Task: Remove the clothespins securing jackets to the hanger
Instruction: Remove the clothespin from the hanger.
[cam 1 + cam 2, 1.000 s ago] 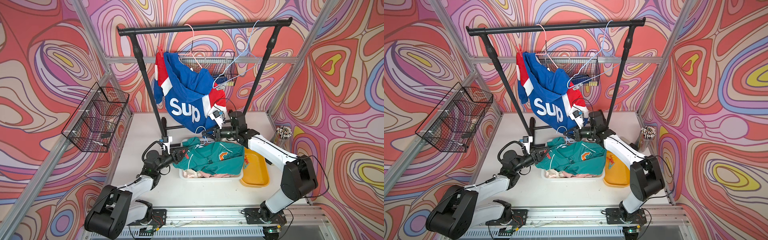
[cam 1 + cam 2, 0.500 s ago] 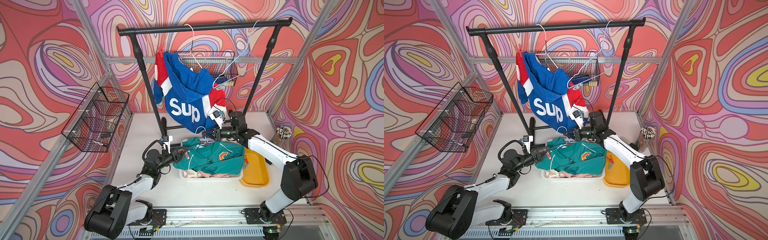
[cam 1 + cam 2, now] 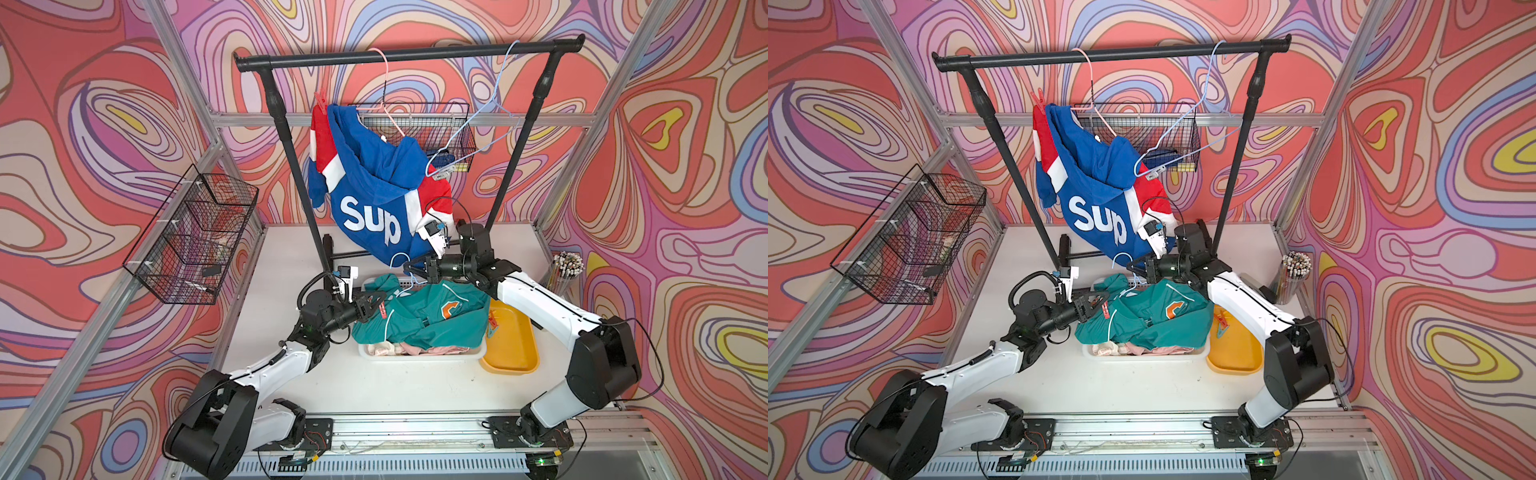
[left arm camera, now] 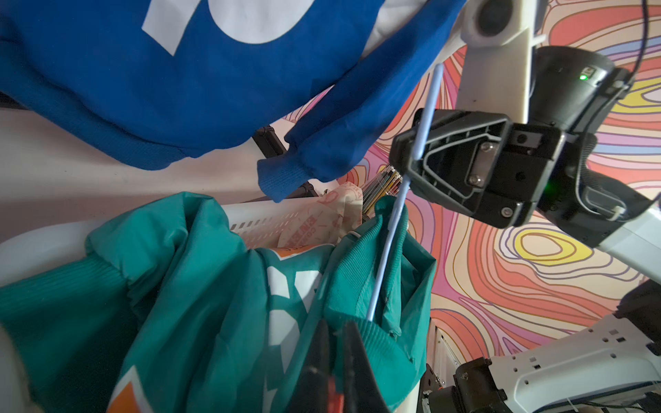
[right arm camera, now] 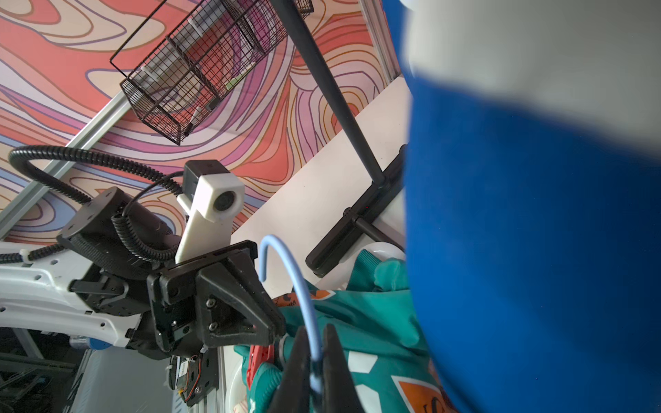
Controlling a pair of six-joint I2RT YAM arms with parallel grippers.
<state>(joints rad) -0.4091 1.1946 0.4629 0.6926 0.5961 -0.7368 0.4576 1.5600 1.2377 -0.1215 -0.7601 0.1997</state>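
Three jackets: the blue jacket (image 3: 374, 195) hangs from a pink hanger (image 3: 384, 104) on the rail (image 3: 415, 52). The teal jacket (image 3: 428, 324) lies over the pink jacket (image 3: 415, 350) in the basket (image 3: 424, 358) on the table (image 3: 395, 395). The left fingers (image 4: 313, 364) are clamped on a red pin (image 3: 381, 311) at the teal jacket. The right fingers (image 5: 295, 368) are clamped on that jacket's blue hanger (image 5: 304, 296). Five pins show: also a second red pin (image 3: 320, 99) on the blue jacket, a grey pin (image 3: 441, 172) on a bare hanger (image 3: 469, 129), and two pins (image 3: 492, 323) in the tray (image 3: 511, 349).
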